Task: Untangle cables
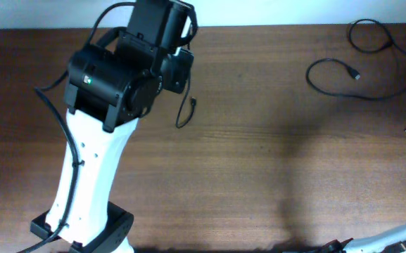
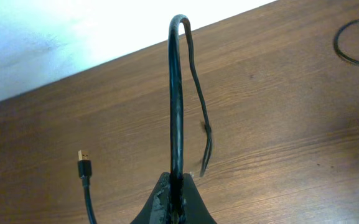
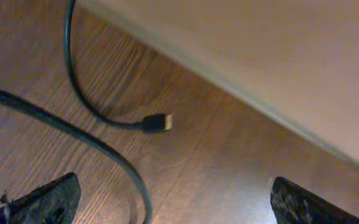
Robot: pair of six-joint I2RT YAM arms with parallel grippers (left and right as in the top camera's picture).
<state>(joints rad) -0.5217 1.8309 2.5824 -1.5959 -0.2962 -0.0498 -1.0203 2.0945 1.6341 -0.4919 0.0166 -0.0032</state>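
Held cable (image 2: 177,93) loops up out of left jaws, which are closed tight on it; its plug end dangles above surface (image 2: 279,93). Loose cables (image 1: 371,70) lie far right. One strand (image 3: 104,146) runs under the gap of the right jaws, spread wide and holding nothing.

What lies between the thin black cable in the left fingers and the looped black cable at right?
In the overhead view, only bare brown wooden table lies between the held cable and the looped cable.
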